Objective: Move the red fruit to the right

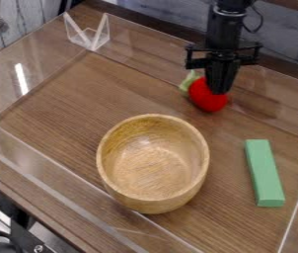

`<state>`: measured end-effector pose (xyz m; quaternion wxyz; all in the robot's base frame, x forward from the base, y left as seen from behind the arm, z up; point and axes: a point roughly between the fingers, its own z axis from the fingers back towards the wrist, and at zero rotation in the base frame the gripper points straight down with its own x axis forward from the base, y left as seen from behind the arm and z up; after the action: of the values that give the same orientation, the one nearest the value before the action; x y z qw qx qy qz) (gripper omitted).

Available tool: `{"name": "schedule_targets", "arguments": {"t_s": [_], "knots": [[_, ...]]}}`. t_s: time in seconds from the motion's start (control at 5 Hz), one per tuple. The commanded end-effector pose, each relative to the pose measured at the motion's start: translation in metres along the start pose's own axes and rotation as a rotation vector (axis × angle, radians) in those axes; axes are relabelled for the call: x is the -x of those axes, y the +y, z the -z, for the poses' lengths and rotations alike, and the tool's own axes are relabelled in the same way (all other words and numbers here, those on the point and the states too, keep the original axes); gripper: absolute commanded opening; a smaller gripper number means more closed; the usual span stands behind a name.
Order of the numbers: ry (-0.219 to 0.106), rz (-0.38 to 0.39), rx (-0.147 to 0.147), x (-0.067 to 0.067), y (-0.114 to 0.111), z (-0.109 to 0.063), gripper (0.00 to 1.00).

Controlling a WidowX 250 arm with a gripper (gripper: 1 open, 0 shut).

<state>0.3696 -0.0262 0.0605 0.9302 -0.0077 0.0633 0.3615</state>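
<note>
The red fruit [210, 98] lies on the wooden table at the back right, its green leafy top [188, 85] pointing left. My black gripper [222, 83] hangs straight down over it. Its jaws are pressed together and the tips sit at the fruit's upper edge, not around its body. The fruit rests on the table. Whether the tips touch it I cannot tell.
A wooden bowl [153, 163] stands in the middle front. A flat green block [262, 172] lies to its right near the clear side wall. A clear plastic stand [89, 33] sits at the back left. Transparent walls edge the table [73, 94].
</note>
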Motion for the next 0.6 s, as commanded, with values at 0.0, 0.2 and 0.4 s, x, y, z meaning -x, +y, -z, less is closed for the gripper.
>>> {"name": "schedule_targets", "arguments": {"t_s": [0.0, 0.2, 0.4], "knots": [[-0.043, 0.041, 0.096, -0.008, 0.008, -0.056, 0.00], [-0.028, 0.072, 0.151, -0.009, 0.013, -0.080, 0.00], [-0.023, 0.082, 0.183, -0.015, 0.032, -0.097, 0.00]]}}
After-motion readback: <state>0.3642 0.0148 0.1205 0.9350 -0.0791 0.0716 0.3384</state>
